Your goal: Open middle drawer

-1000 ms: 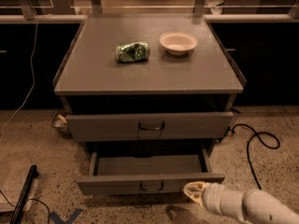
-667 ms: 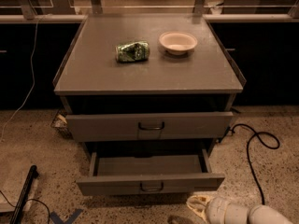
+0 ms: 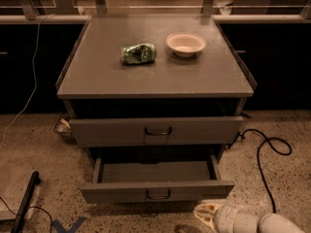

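Middle drawer (image 3: 155,179) stands pulled well out, tray showing. The gripper (image 3: 206,212) sits low near its right front corner, off the handle (image 3: 158,194); open or closed, can't tell. Opening looks done, so next it only needs to back clear.

Gripper (image 3: 206,212) cream-yellow, low at right; arm (image 3: 257,223) white, smooth rounded cylindrical segments, bulbous joints.

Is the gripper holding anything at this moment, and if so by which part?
Nothing, as far as shows: the gripper sits low at the right, apart from the pulled-out middle drawer and its loop handle.
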Tool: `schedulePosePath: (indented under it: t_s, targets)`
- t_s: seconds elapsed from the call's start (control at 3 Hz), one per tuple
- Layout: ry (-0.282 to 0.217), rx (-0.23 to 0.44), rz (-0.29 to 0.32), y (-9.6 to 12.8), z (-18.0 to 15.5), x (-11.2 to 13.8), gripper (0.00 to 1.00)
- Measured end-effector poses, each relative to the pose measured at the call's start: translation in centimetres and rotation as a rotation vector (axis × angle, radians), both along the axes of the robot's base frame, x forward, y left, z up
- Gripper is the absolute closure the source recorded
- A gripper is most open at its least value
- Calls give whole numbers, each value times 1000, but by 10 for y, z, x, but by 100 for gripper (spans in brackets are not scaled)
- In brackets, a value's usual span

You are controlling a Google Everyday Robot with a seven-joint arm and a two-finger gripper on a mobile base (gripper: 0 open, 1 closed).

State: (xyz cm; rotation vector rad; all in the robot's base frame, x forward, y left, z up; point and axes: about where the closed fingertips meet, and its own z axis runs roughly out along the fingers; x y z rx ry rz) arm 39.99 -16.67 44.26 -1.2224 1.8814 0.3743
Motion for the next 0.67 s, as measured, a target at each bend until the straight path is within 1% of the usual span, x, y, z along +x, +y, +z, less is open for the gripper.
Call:
schedulePosePath:
  t_s: [0.33, 0.67]
  targets:
    - [0, 0, 0, 0, 0, 0, 12]
    - [0, 0, 0, 0, 0, 0, 0]
